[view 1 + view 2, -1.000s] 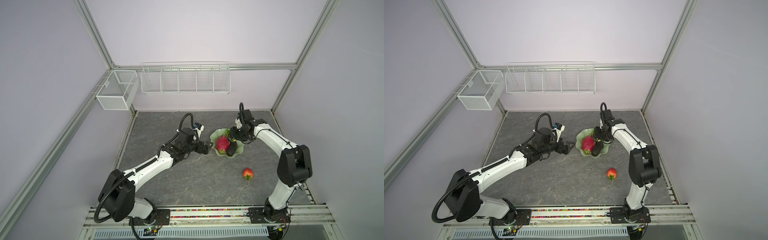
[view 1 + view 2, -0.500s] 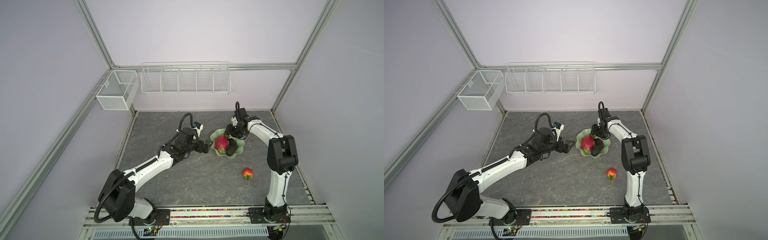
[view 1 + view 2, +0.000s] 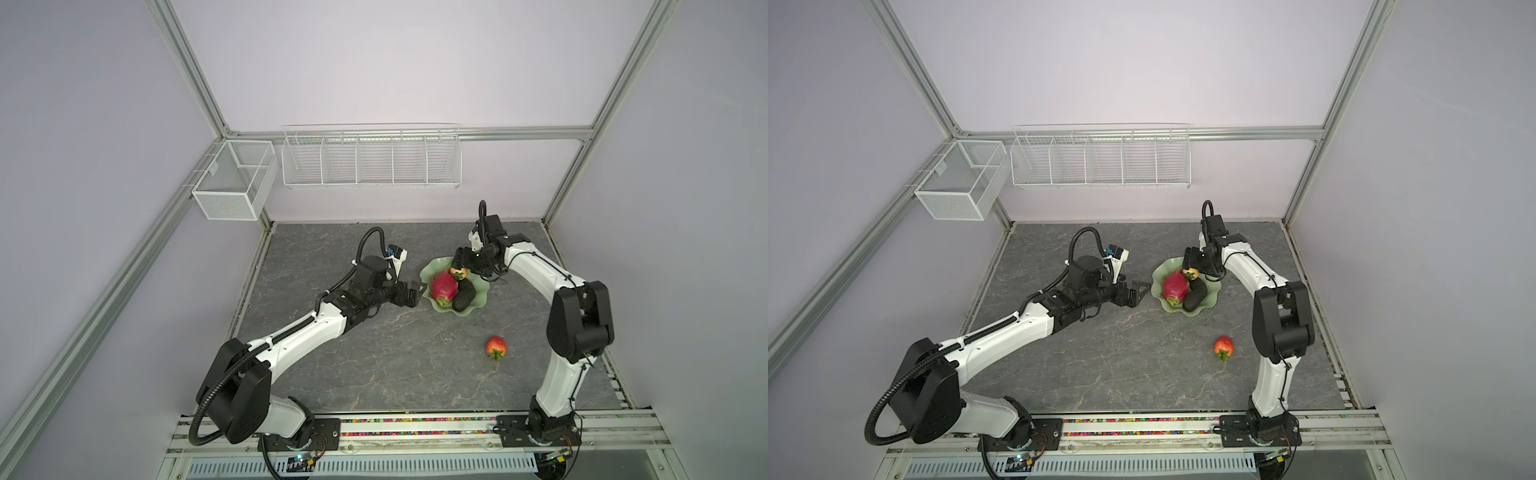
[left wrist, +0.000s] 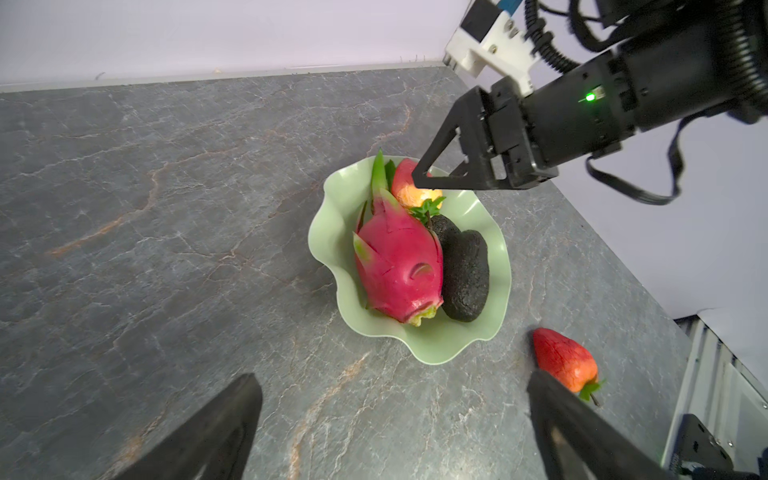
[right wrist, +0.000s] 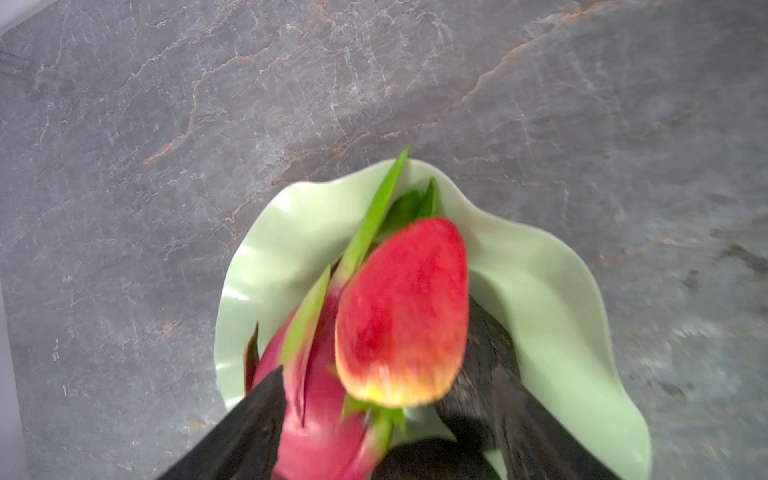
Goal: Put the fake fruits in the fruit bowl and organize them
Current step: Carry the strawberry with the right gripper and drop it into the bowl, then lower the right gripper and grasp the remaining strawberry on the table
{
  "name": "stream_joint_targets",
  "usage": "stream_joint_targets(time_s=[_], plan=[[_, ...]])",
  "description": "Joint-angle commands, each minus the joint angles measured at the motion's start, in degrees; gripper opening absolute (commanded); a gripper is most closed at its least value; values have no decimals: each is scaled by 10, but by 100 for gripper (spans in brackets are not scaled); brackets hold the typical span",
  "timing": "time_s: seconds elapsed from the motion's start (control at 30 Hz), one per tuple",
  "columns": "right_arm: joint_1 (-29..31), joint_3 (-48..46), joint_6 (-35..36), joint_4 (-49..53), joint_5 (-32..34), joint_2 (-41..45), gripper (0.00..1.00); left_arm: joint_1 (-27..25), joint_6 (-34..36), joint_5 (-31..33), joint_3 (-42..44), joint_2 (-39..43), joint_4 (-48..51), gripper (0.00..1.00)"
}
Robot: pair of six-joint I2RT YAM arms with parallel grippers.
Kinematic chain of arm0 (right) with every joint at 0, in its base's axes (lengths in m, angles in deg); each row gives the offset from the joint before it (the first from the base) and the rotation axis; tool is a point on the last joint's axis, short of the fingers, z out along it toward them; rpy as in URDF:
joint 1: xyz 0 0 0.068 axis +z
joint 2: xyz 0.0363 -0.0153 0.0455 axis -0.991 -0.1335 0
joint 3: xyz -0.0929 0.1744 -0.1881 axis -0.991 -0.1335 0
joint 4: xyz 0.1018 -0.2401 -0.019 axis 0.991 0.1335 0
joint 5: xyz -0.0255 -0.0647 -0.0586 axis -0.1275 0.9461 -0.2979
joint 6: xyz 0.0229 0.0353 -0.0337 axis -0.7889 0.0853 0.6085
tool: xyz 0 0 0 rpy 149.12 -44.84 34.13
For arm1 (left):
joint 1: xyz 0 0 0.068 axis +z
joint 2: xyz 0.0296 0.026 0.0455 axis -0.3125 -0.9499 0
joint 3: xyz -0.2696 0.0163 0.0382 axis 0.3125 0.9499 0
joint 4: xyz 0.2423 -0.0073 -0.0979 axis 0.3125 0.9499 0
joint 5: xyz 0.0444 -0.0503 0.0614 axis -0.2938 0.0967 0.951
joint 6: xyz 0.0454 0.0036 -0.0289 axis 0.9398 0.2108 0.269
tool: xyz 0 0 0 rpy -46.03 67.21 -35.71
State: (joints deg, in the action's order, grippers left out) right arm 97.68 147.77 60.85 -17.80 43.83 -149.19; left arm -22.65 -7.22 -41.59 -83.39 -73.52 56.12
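2 tapered fingers (image 5: 257, 419) of the right gripper (image 5: 388, 376) stand apart, flanking without touching the green cap of a red-to-yellow strawberry (image 5: 403, 311); its tip points away from them. It lies in the glossy pale green wavy-rimmed fruit bowl (image 4: 432, 345) against a magenta dragon fruit (image 4: 399, 266), green tips toward the far rim, beside 2 pebbly dark avocados (image 4: 465, 274). Left gripper (image 3: 417, 294), jaws wide and empty, sits just beside the bowl. 1 loose strawberry (image 3: 496, 348) lies on the veined grey table (image 3: 374, 353)
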Motion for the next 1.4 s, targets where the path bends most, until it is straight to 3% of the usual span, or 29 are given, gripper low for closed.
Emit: stream_joint_targets(time_s=[0.0,0.17,0.4,0.6,0.83,1.07,1.23,1.37], plan=[[-2,-72,-19,24,42,96,80,3,11,-86,11,6,-23,99],[4,-224,-82,92,112,237,80,0,-2,-224,60,4,-132,99],[29,-359,-157,154,144,347,80,-3,-7,-250,80,2,-173,99],[73,-369,-173,163,162,309,81,-3,17,-259,69,3,-135,99],[85,-378,-173,131,165,270,79,-9,10,-259,72,9,-145,99],[85,-385,-167,108,163,245,74,-17,20,-267,73,7,-135,99],[86,-384,-159,91,158,225,71,-41,70,-242,51,-9,-68,99],[85,-390,-157,75,145,210,62,-53,81,-219,48,-9,-54,99]])
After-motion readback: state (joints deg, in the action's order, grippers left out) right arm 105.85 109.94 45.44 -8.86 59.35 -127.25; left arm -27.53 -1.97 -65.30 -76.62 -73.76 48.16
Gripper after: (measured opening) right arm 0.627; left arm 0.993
